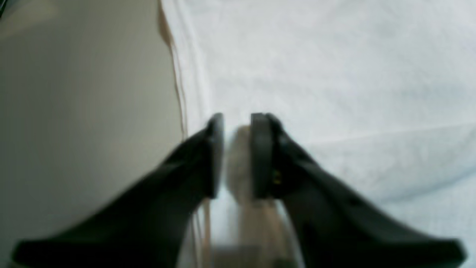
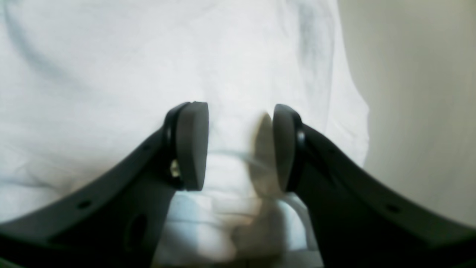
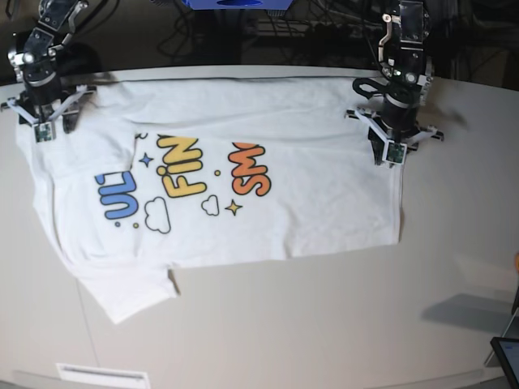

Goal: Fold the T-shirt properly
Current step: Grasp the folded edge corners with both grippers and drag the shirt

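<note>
The T-shirt lies flat on the pale table, print side up, showing blue, yellow and orange letters. Along its far edge a plain white band is folded over. My left gripper stands over the shirt's far right corner. In the left wrist view its jaws show a narrow gap right at the cloth's hem. My right gripper is at the far left corner, over the sleeve. Its pads stand well apart above white cloth with nothing gripped.
Bare table lies just beyond the hem on the left arm's side, and the right wrist view also shows table past the cloth. Cables and a blue object sit behind the table. A dark device is at the right edge.
</note>
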Motion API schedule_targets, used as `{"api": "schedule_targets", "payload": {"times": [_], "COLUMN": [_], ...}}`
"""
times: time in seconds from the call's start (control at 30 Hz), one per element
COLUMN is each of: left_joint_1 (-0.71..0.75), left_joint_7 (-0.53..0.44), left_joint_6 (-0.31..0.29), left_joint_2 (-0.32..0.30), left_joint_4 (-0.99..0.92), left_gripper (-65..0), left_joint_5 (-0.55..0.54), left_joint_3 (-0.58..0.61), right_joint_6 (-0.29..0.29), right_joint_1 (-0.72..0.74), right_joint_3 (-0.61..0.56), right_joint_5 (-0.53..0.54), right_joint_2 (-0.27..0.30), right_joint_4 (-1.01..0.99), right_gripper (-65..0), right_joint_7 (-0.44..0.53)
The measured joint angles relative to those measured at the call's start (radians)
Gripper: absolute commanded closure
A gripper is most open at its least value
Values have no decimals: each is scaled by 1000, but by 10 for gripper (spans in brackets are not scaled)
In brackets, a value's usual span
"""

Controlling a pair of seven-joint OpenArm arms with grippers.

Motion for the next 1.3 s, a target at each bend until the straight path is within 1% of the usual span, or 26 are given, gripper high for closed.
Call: {"api": "schedule_targets", "payload": {"times": [0.07,0.1,0.13,0.17,0.3,0.37,0.43,0.53,0.8,1.17,1.3], "left_joint_1": [1,0,-3,-5,-16,-43,-70,-106,-161,-160,-133], "left_joint_7": [3,0,-3,-4,-5,3,36,78,86,74,121], "left_joint_6": [8,0,-3,-3,3,3,4,4,3,4,5], "left_joint_2": [24,26,28,32,33,53,66,61,60,60,60], "left_joint_4": [18,25,29,29,3,-11,-26,-38,-80,-86,-19], "left_gripper": [-338,-383,-418,-433,-435,-435,-433,-433,-433,-433,-433], "left_joint_5": [0,-1,-3,-3,-3,-2,-7,-14,-10,-10,5], "left_joint_3": [-7,-6,-3,-3,-1,-5,-5,-4,-3,-3,-3], "right_joint_6": [0,0,0,0,0,0,0,0,0,0,0], "right_joint_1": [-5,-5,-5,-5,-15,-17,-17,-17,-17,-16,-14], "right_joint_3": [0,0,0,0,0,0,0,0,0,0,0], "right_joint_5": [4,4,4,4,7,7,8,7,8,7,7], "right_joint_2": [0,0,1,0,1,0,0,0,0,0,0], "right_joint_4": [0,0,0,1,1,1,1,1,2,4,6], "right_gripper": [-271,-271,-271,-271,-271,-271,-271,-271,-271,-271,-271], "right_joint_7": [6,5,5,5,13,13,13,13,13,11,6]}}
